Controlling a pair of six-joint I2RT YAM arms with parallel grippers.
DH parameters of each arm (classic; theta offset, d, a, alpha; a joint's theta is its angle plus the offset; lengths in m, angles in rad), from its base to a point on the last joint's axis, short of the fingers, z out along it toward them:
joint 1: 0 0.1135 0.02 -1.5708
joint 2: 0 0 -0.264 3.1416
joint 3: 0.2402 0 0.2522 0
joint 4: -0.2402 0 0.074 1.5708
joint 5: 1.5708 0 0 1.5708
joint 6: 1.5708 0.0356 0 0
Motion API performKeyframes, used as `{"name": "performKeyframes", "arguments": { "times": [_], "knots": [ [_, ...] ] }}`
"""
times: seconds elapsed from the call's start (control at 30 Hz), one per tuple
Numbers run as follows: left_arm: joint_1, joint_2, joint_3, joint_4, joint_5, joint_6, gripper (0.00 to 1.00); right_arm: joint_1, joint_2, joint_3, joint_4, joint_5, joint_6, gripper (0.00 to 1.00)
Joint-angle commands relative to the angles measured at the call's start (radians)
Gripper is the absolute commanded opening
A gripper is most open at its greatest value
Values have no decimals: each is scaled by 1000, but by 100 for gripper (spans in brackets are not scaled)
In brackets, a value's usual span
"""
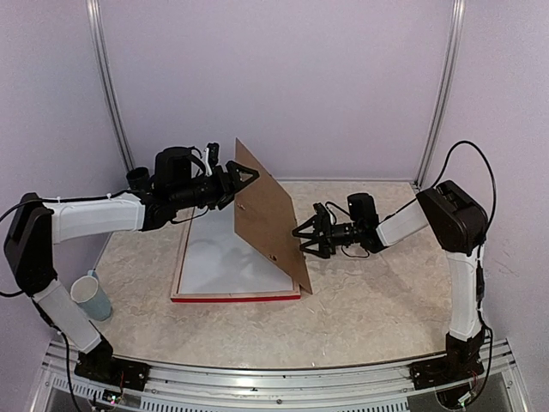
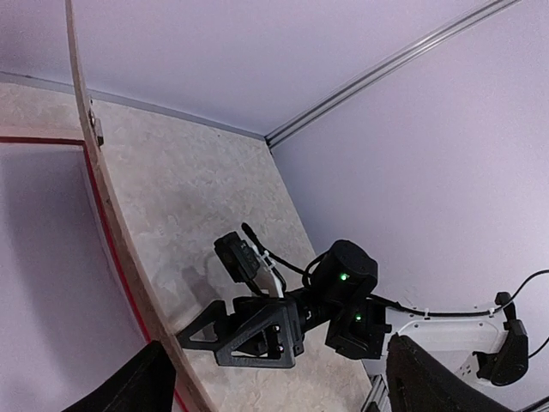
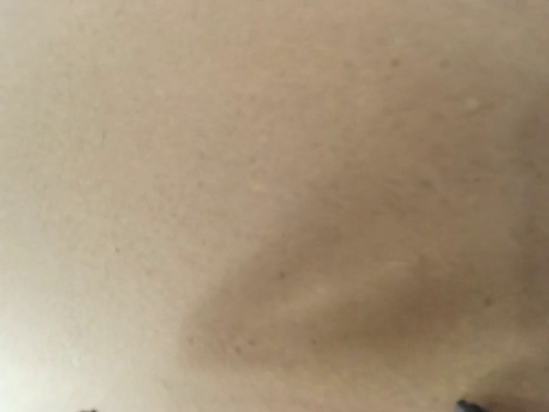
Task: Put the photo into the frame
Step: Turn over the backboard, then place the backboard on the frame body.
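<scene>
Photo does not show in any view; it may be hidden behind the brown board (image 1: 270,215) or out of shot, and I cannot tell which. The frame (image 1: 236,297) lies flat on the table (image 1: 369,300), red edge toward the arms, with a white sheet (image 1: 225,257) filling its inside. The brown board stands steeply tilted, its lower edge along the frame's right side.

The left gripper (image 1: 251,178) is up near the board's top edge with its fingers spread wide. Its wrist view shows the thin edge running between them, nearer one finger, not pinched. The right gripper (image 1: 302,241) is spread too, its tips against the board's right face and seemingly propping it. Its own camera sees nothing but brown board close up. A cup (image 1: 90,298) stands well apart at the left.

By my reading, the step in hand is handling the back board, not the photo: the board is held up off the frame so that the inside is open. The next move calls for the left fingers to close firmly on that thin edge while the right one keeps the board from tipping. With only a prop and no pinch, the board could slide or fall across the frame
</scene>
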Motion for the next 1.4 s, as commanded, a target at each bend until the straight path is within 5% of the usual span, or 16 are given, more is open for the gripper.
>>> {"name": "performKeyframes", "arguments": {
  "times": [0.0,0.73,1.37],
  "knots": [
    [34,-63,-86,30,15,-12,83,-7,39,15,-33,15,-36,89],
    [172,-175,-472,238,49,-40,69,-8,-31,17,-149,42,-95,89],
    [283,77,-600,525,140,-65,77,-7,-150,54,-271,89,-141,88]
  ]
}}
